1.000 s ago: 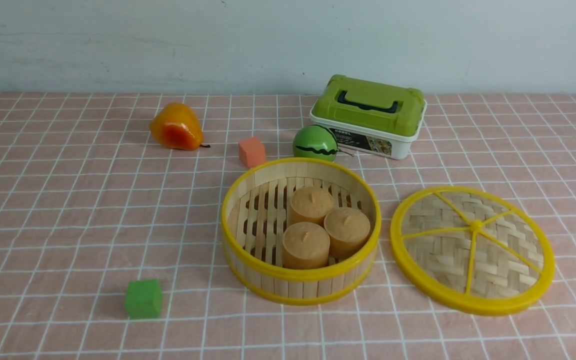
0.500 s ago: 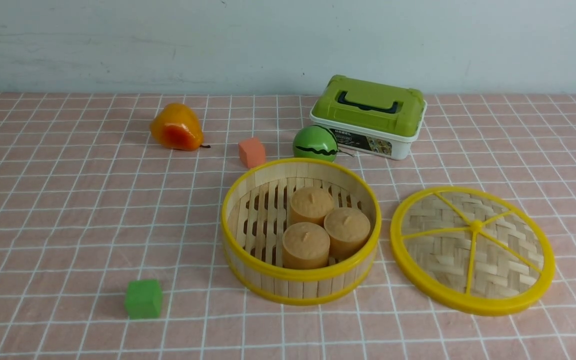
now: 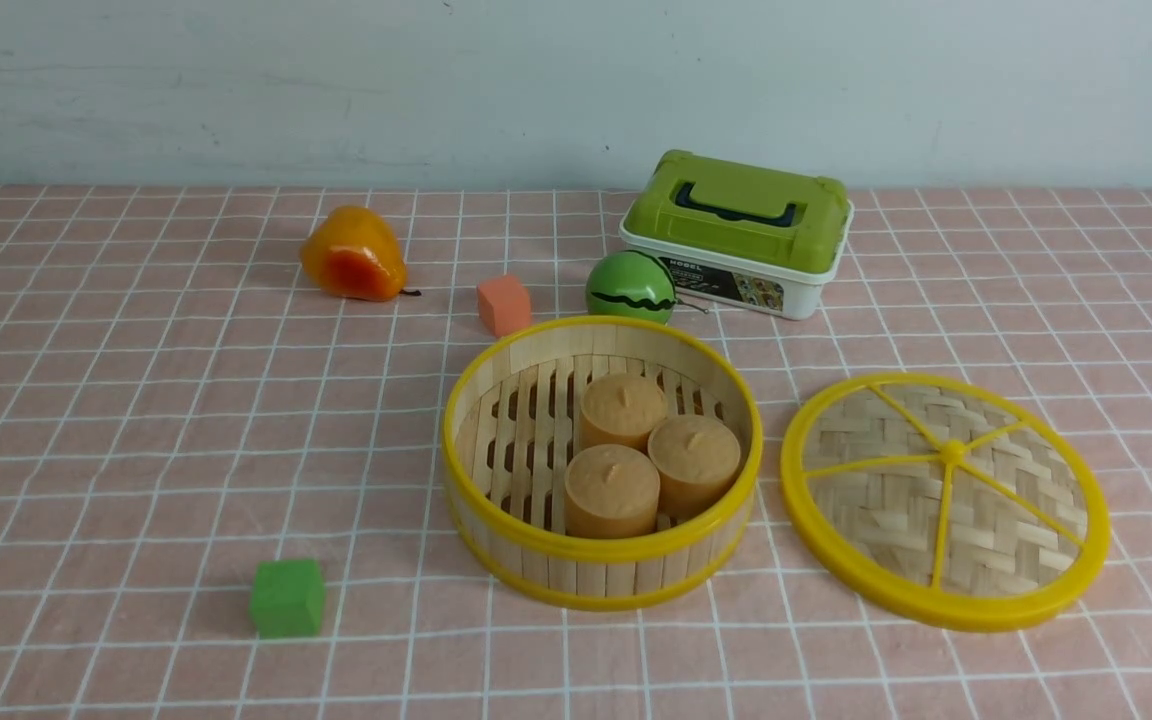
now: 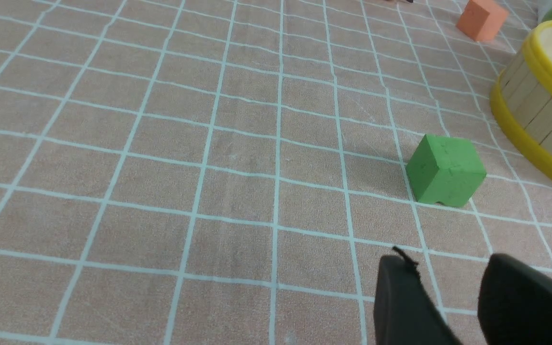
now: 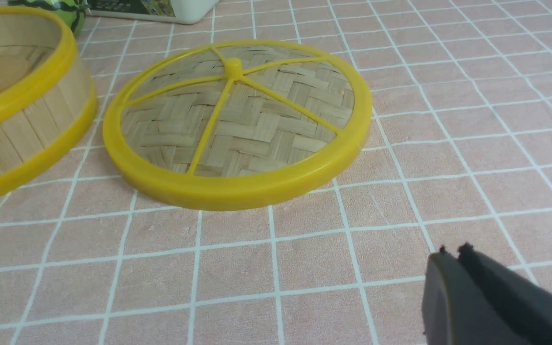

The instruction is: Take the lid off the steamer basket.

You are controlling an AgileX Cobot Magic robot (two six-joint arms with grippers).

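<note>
Lid off, nothing has moved in the last second.

The lid lies flat just right of the steamer basket, apart from it; the right gripper, pressed closed and empty, hovers near the lid; the left gripper stands slightly parted. The job looks done.

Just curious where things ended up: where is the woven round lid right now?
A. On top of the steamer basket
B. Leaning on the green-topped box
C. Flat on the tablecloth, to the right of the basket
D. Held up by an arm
C: the lid lies flat on the cloth beside the open steamer basket, with nothing gripping it.
</note>
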